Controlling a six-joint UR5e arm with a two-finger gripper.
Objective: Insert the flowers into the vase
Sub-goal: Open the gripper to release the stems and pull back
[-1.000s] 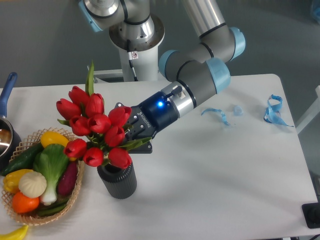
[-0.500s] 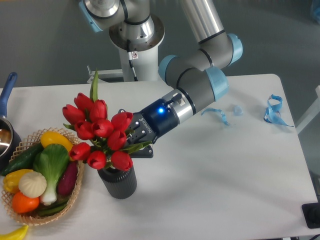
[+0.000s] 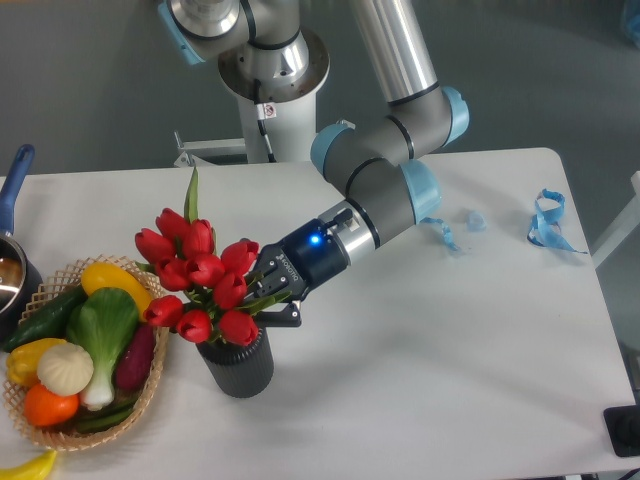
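Arm reaching down leftward, holding the flowers (image 3: 203, 277) over the vase (image 3: 238, 366).
Fixed camera: the arm is bending at its elbow above the table's (image 3: 450, 340) middle and slanting toward the front-left, where the gripper (image 3: 266, 291) is clamping the bunch's stems. The red heads are hanging tilted just above the vase mouth, near the wicker basket (image 3: 150, 385) at the left edge.

Arm reaching down-left, wrist tilted, hand (image 3: 262, 292) closed on stems
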